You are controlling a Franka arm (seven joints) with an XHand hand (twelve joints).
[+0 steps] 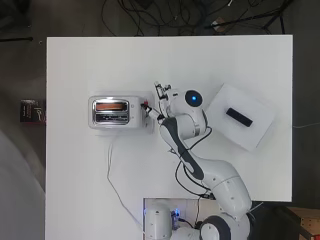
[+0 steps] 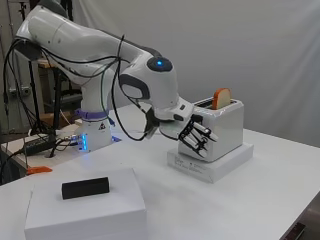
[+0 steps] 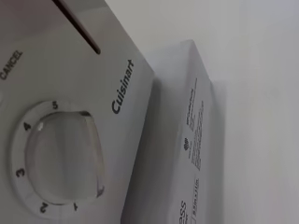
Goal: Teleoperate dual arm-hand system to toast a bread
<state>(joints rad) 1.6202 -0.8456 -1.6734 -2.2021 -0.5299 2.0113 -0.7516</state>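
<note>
My hand is right at the front of the toaster.

My hand [image 2: 197, 136] is at the end of the toaster [image 2: 216, 127] where the round knob [image 3: 63, 158] is, with fingers a bit bent and holding nothing. I cannot tell if they touch it. The bread [image 2: 222, 98] stands in one slot, and its top sticks out. The toaster sits on a flat white box [image 2: 210, 162] on the white worktop [image 1: 80, 65]. A small black block [image 2: 85, 188] lies on another white box [image 2: 85, 212], well apart from the toaster.
</note>
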